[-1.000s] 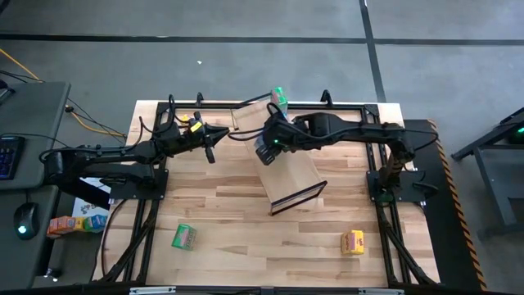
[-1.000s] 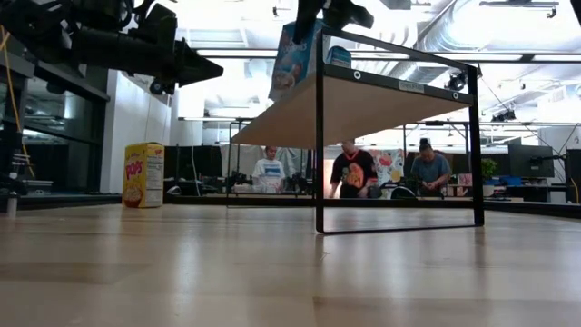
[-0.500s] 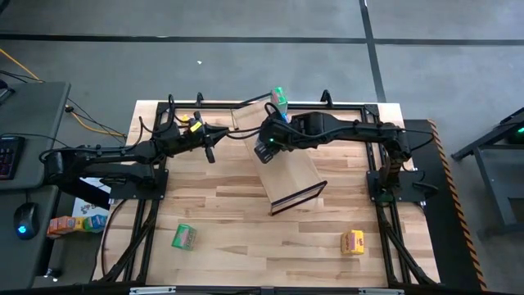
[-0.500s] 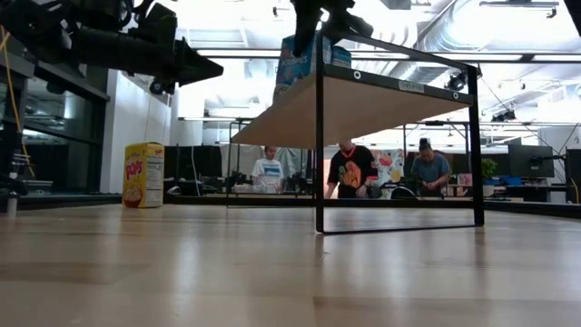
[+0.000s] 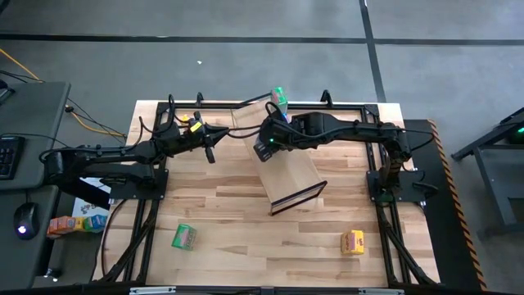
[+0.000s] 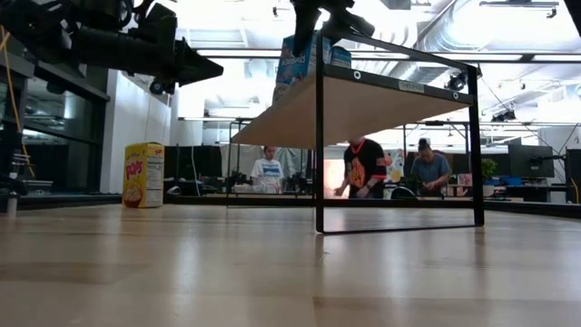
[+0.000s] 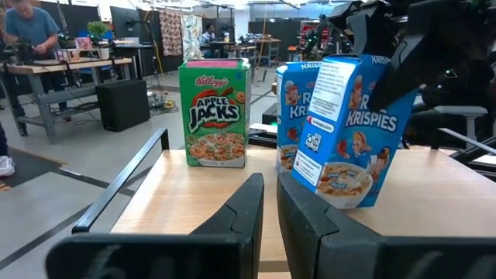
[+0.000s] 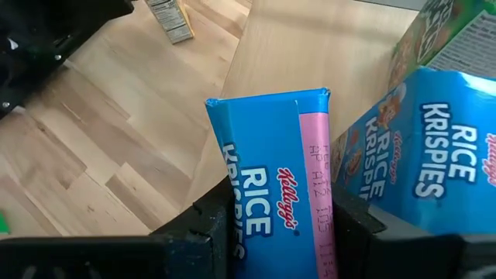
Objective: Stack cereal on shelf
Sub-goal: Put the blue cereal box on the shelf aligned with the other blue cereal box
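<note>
My right gripper hangs over the far half of the tilted light-wood shelf and is shut on a blue cereal box, seen tilted in the left wrist view. A green box and a second blue box stand upright on their bases on the shelf board just behind it. My left gripper waits left of the shelf, shut and touching nothing. Another green box and a yellow box lie on the tabletop near its near edge. My right gripper pinches the blue box at its top end, one finger on each broad face, coming from above and slanting. The box hangs tilted below the fingers. Its lower corner is at the shelf board; whether it touches, I cannot tell.
A yellow box stands on the table beyond the left arm. The shelf's thin dark frame holds up its near end. The dark arm frames run along both table sides. People stand at benches in the room behind.
My right gripper has barely moved and still holds the blue box over the shelf, beside the standing blue box. The left arm has kept still.
</note>
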Motion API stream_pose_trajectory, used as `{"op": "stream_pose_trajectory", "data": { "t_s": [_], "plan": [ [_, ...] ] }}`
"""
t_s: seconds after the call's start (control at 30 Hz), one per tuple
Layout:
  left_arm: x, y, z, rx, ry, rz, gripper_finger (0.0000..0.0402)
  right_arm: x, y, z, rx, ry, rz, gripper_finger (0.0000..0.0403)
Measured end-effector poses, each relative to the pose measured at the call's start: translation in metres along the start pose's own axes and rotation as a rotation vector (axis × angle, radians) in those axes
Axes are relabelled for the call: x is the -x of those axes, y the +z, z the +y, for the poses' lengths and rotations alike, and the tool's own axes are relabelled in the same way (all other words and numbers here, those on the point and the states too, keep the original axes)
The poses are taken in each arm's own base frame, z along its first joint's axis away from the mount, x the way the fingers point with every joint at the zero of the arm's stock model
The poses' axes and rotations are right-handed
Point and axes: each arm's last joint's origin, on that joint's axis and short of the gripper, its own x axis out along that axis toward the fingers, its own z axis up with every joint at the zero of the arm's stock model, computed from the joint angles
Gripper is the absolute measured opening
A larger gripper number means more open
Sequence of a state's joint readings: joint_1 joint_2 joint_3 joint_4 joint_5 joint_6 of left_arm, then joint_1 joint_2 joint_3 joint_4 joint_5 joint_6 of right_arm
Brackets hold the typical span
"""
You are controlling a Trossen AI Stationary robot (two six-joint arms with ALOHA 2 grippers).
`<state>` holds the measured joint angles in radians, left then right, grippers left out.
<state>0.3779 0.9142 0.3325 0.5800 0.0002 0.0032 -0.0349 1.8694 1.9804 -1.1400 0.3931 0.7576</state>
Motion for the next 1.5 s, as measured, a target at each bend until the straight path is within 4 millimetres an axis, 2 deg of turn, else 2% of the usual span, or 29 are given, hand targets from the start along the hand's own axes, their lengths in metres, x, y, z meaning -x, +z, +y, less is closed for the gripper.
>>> {"op": "stream_pose_trajectory", "data": {
  "t_s": [0.13, 0.53, 0.93, 1.1, 1.33, 1.43, 1.5],
  "plan": [
    [0.0, 0.0, 0.0, 0.0, 0.0, 0.0, 0.0033, 0.0, 0.0, 0.0, 0.006, -0.013, -0.013, 0.0145],
    [0.0, 0.0, 0.0, 0.0, 0.0, 0.0, 0.0033, 0.001, 0.003, 0.0, -0.004, -0.022, -0.053, 0.0232],
    [0.0, -0.001, 0.0, 0.0, 0.0, 0.005, 0.0033, 0.008, 0.011, 0.003, 0.072, 0.015, -0.138, 0.0239],
    [0.0, 0.0, 0.0, 0.0, 0.0, 0.005, 0.0033, 0.021, 0.014, -0.001, 0.151, 0.036, -0.17, 0.0238],
    [0.0, 0.0, 0.0, -0.012, 0.0, -0.001, 0.0033, 0.066, 0.014, -0.018, 0.263, 0.062, -0.229, 0.0237],
    [0.0, 0.0, 0.0, -0.036, 0.0, -0.001, 0.0033, 0.083, 0.007, -0.03, 0.297, -0.031, -0.235, 0.0222],
    [0.0, 0.0, 0.0, -0.036, 0.0, 0.0, 0.0033, 0.086, -0.001, -0.039, 0.297, -0.12, -0.219, 0.0201]
  ]
}}
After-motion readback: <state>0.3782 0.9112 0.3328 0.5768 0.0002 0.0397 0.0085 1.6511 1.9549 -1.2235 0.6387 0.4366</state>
